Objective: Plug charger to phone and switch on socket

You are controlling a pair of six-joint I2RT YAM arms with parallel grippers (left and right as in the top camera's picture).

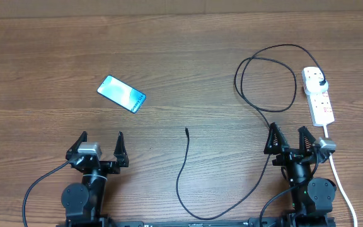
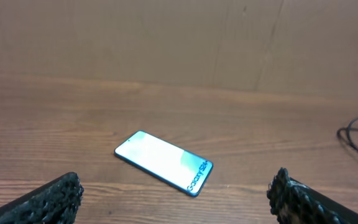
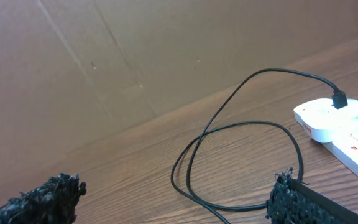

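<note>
The phone [image 1: 121,93] lies flat on the wooden table at the left, its light-blue screen lit; it also shows in the left wrist view [image 2: 163,162] with "Galaxy" text at its near right end. The charger cable [image 1: 266,60] loops at the right, its plug in the far end of the white socket strip [image 1: 318,94], its free connector tip [image 1: 186,130] lying mid-table. The cable loop [image 3: 241,130] and the strip [image 3: 347,134] show in the right wrist view. My left gripper [image 1: 101,140] is open and empty, nearer than the phone. My right gripper [image 1: 288,133] is open and empty, beside the strip.
The strip's thick white cord [image 1: 342,183] runs toward the front right edge past my right arm. The cable's slack curves along the front edge [image 1: 194,211]. A brown cardboard wall [image 2: 166,37] stands behind the table.
</note>
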